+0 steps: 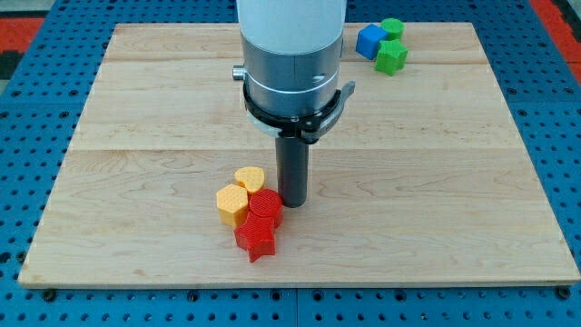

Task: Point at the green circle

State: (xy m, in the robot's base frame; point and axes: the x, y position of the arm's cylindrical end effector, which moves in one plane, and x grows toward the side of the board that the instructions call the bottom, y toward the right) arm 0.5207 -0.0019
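a wooden counter (436, 182) is seen on a blue perforated base (18, 109). no hand is fitted; the arm (290, 54) ends in a dark rod, so no wide, narrow or holding state applies. my tip (292, 203) is set on the counter just below the view's centre.

the green circle (392, 26) is found at the view's top right, roughly at 1 o'clock from my tip and well apart from it. it is partly hidden behind its neighbours, so only its upper part is seen. just at 7 o'clock of it sits a blue block (369, 41), shape hard to make out, looks cube-like. a second green block (391, 56), irregular in shape, sits at 6 o'clock of the green circle and just beside the blue block. the three are packed together; exact touching cannot be confirmed.

four blocks are clustered near my tip. a red circle (266, 204) lies just at 9 o'clock of my tip, appearing to touch the rod. a red star (256, 236) lies at 7 o'clock of my tip, pressed against the red circle. a yellow heart (250, 177) is seen at 10 o'clock of my tip, close by. a yellow hexagon (232, 204) lies at 9 o'clock, beyond the red circle.

no containers are seen; all blocks rest directly on the counter.
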